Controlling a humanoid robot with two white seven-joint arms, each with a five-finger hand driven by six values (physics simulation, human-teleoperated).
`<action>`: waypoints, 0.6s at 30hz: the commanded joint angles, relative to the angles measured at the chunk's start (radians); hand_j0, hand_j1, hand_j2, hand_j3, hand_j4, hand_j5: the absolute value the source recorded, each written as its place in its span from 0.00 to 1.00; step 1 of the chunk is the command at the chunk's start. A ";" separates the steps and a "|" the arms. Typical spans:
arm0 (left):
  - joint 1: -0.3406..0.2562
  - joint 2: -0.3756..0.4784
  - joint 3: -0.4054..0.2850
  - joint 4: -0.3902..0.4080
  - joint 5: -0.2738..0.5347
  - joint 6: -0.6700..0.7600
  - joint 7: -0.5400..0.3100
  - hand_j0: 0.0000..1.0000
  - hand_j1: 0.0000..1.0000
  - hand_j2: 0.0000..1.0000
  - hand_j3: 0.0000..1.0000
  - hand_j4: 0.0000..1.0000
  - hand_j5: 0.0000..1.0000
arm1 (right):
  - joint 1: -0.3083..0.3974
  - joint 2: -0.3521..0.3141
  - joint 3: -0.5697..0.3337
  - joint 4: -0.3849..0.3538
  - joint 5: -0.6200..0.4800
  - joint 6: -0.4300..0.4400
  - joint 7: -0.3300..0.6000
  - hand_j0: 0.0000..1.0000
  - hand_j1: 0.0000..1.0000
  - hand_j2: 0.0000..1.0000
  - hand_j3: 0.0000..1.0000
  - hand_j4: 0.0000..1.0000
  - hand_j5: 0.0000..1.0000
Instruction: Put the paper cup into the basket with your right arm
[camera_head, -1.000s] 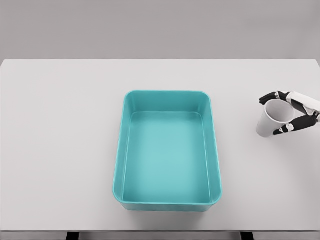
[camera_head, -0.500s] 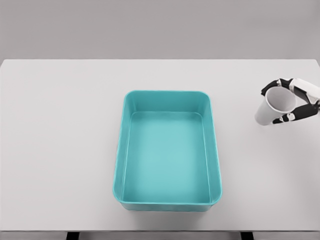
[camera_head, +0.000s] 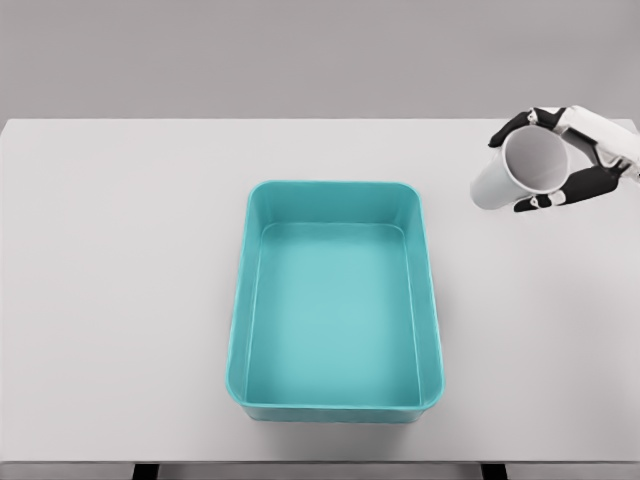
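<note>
The paper cup (camera_head: 520, 173) is white and plain, a tapered shape with a wide round mouth and a narrower base. It is tilted well off upright — the open mouth faces up and toward the right edge of the table (camera_head: 120, 300), so the pale grey inside wall shows, while the base points down and toward the basket. No print or marking shows on its side.

The right hand (camera_head: 565, 165) grasps the cup at its rim end. Dark-jointed fingers (camera_head: 520, 125) curl over the far side of the mouth, and another digit presses against the near side just below the rim, so the cup is clamped between them. The white forearm runs off the right edge of the picture. The cup appears lifted off the table, near its far right corner; whether any part of it touches the surface cannot be told for certain.

The basket (camera_head: 335, 195) is a teal rectangular tub with rounded corners and a smooth raised rim, standing at the middle of the table with its long side running from the far edge toward the near edge. Nothing lies inside it. The cup is apart from the basket, off its far right corner — not over the rim.
</note>
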 joint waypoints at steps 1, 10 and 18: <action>0.000 0.000 -0.001 0.000 0.000 0.000 0.000 1.00 1.00 1.00 1.00 1.00 1.00 | 0.000 0.011 -0.024 -0.071 0.009 0.003 -0.001 0.59 0.59 0.59 0.59 0.59 0.59; 0.000 0.000 -0.001 0.000 0.000 0.000 0.000 1.00 1.00 1.00 1.00 1.00 1.00 | -0.008 0.076 -0.010 -0.281 0.167 0.003 -0.001 0.59 0.59 0.59 0.59 0.59 0.59; 0.000 0.000 0.001 0.000 0.000 0.000 0.000 1.00 1.00 1.00 1.00 1.00 1.00 | -0.008 0.185 0.024 -0.350 0.334 0.003 -0.001 0.58 0.58 0.58 0.58 0.58 0.58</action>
